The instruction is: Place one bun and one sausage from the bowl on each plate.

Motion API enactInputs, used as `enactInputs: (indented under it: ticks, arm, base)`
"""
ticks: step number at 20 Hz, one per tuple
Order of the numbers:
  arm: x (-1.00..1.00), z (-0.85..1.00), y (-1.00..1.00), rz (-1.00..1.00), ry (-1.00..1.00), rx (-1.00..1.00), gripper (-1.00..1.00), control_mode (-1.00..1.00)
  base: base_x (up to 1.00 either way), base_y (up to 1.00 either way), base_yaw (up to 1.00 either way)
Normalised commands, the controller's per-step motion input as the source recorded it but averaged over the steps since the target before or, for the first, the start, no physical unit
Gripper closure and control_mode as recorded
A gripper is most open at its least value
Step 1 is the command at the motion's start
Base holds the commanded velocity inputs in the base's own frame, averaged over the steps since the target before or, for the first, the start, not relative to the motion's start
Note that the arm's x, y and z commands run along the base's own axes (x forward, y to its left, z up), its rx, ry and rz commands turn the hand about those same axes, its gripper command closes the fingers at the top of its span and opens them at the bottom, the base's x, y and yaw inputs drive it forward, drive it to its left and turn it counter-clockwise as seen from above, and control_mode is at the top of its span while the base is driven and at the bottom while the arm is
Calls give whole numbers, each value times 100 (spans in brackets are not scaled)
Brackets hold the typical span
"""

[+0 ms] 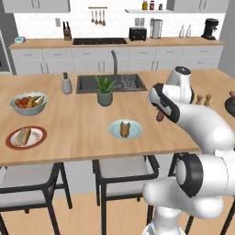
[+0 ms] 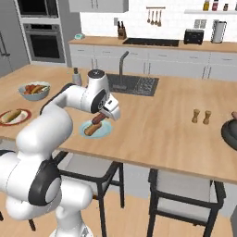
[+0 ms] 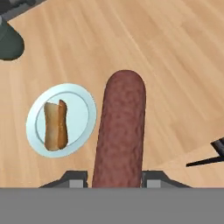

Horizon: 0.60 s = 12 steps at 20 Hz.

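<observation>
I see a sausage [image 3: 119,131] pinched between my gripper [image 3: 117,177] jaws, hanging in the air above the wooden counter [image 1: 82,124]. In the hand view the pale blue plate [image 3: 81,111] sits at about nine o'clock from the sausage, carrying a bun [image 3: 55,125]. In the left base view the red-rimmed plate [image 1: 11,142] lies well apart at nine o'clock, already holding a bun, with the fruit bowl [image 1: 28,104] beyond it.

A dark red-brown sausage [image 3: 119,131] hangs in the air above the worktop [image 1: 82,124], just right of the pale blue plate [image 1: 114,131]. A tan bun [image 1: 124,129] lies on that plate. The red-rimmed plate [image 1: 10,140], far left, holds a bun.
</observation>
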Motion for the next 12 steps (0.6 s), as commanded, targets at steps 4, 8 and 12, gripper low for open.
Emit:
enactInputs:
  ticks: [4,8,12]
  arm:
    - [0,0,0,0,0,0,100,100]
    - [0,0,0,0,0,0,100,100]
    - [0,0,0,0,0,0,100,100]
  base:
    - [-8,100,0]
    - [13,100,0]
    - [19,100,0]
